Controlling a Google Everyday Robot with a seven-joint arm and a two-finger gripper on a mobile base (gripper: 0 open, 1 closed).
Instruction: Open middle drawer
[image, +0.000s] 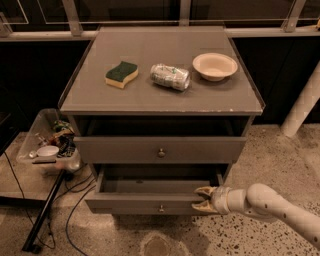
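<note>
Drawers fill the front of a grey cabinet whose tabletop (160, 97) carries a green and yellow sponge (121, 74) at the left, a crushed silver can (170, 76) lying on its side in the middle, and a pale bowl (215, 66) at the right, further back.

Beneath the tabletop the upper drawer (115, 149) sits slightly forward, its round knob (161, 152) at the centre. Just below it the middle drawer (130, 202) stands open toward the near side, its plain grey inside showing and its small knob (161, 208) centred on the front.

A white arm (270, 204) reaches in from the lower right. Its end effector (201, 200) is at the right end of the middle drawer's front panel, one finger inside the drawer and the other over the front face, astride the panel's top edge.

At the left, a clear bin (31, 142) of odds and ends stands beside the cabinet, with dark cables (75, 197) trailing over the speckled floor.
</note>
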